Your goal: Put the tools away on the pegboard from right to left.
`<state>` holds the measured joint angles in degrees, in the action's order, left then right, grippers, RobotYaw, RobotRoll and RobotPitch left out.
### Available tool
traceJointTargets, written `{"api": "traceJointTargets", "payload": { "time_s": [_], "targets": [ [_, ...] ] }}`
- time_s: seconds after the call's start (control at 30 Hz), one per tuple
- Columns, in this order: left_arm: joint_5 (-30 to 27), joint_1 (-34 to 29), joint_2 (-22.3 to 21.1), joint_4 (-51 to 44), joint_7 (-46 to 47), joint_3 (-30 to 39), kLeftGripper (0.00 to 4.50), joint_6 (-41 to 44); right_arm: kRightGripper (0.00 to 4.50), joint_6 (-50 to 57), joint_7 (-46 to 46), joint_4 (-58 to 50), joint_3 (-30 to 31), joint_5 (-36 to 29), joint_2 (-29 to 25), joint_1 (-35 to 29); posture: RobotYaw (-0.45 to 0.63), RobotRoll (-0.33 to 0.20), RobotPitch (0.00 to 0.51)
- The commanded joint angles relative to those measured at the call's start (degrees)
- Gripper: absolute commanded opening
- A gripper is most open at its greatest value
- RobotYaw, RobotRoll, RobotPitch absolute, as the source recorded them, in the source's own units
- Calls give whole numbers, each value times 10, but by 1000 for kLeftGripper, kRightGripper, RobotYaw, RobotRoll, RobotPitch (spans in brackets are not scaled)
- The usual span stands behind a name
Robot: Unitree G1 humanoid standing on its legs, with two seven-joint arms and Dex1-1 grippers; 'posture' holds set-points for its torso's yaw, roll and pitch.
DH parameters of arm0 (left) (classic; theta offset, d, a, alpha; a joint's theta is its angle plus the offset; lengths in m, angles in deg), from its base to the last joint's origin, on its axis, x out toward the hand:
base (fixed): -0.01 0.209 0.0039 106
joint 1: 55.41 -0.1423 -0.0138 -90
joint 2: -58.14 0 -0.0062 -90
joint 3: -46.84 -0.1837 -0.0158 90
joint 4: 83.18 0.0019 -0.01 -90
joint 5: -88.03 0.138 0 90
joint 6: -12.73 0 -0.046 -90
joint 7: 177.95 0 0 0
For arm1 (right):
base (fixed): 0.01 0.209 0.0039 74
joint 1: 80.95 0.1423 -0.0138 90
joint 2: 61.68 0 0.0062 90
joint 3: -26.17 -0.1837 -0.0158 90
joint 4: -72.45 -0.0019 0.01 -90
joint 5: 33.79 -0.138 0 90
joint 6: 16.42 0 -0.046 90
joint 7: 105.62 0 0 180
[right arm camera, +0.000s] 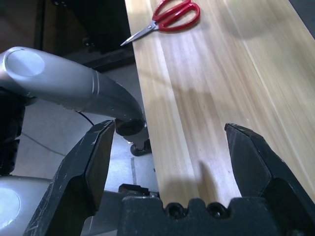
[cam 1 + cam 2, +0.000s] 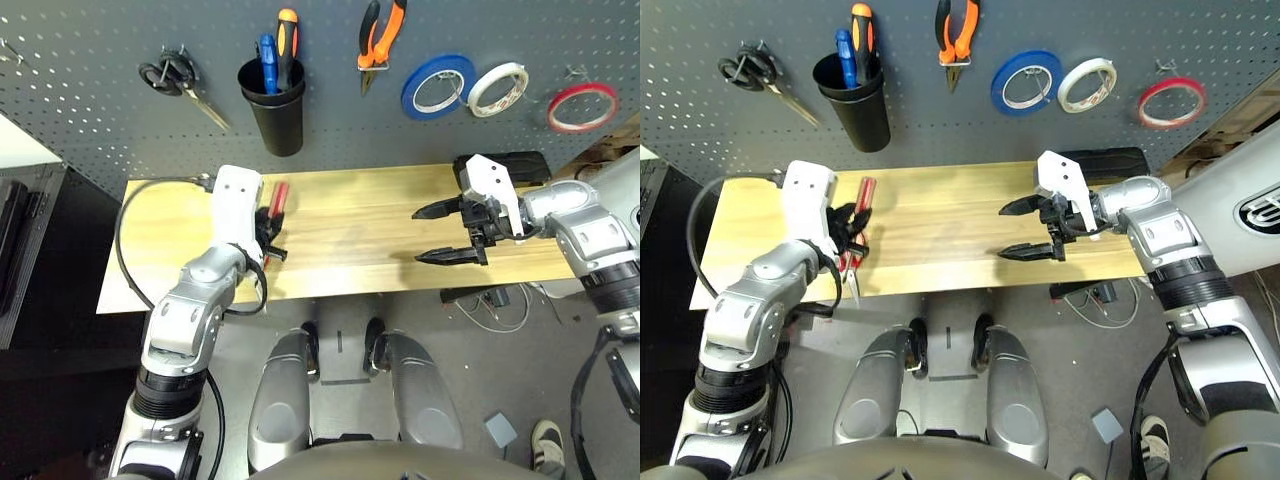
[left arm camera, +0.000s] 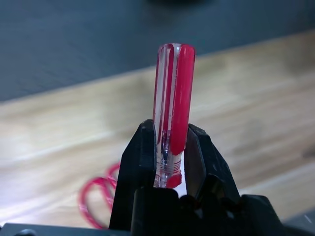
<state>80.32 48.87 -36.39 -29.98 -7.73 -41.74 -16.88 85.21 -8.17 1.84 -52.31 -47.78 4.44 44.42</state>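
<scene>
My left gripper (image 2: 272,226) is shut on the red-handled slim screwdriver (image 3: 172,98), handle pointing toward the pegboard (image 2: 80,90), well above the left part of the wooden table (image 2: 370,230). Red-handled scissors (image 1: 174,14) lie on the table under and beside that gripper. My right gripper (image 2: 435,233) hovers open over the table's right part with nothing between its fingers. On the pegboard the thin red tape ring (image 2: 582,107) hangs at the far right, and the orange-and-black pliers (image 2: 381,35) hang near the middle.
A black cup (image 2: 275,110) on the board holds a blue and an orange-handled screwdriver. Black-handled scissors (image 2: 175,80) hang at its left. Blue (image 2: 438,87) and white (image 2: 497,88) tape rolls hang between pliers and red ring. A black cable (image 2: 130,220) loops over the table's left end.
</scene>
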Motion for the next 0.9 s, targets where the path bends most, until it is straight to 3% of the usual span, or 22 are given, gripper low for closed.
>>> {"api": "traceJointTargets", "payload": {
  "time_s": [0.03, 0.33, 0.57, 0.9],
  "targets": [
    [-6, -1, -3, -46, -4, 10, 848, 1, 4500, -18, -9, 16, -21, -10, 0, 3, 74, 0, 249],
    [15, 10, -32, -52, 3, 66, 847, -73, 4500, -37, 19, 25, -93, -66, 45, 32, 80, 0, 236],
    [7, 47, -13, -59, 10, 89, 847, -160, 4500, -91, 48, 19, -138, -89, 73, 36, 78, 0, 234],
    [-4, 168, 13, -63, 36, 96, 847, -156, 4500, -93, 78, 9, -161, -108, 76, 47, 61, 0, 226]
  ]
}}
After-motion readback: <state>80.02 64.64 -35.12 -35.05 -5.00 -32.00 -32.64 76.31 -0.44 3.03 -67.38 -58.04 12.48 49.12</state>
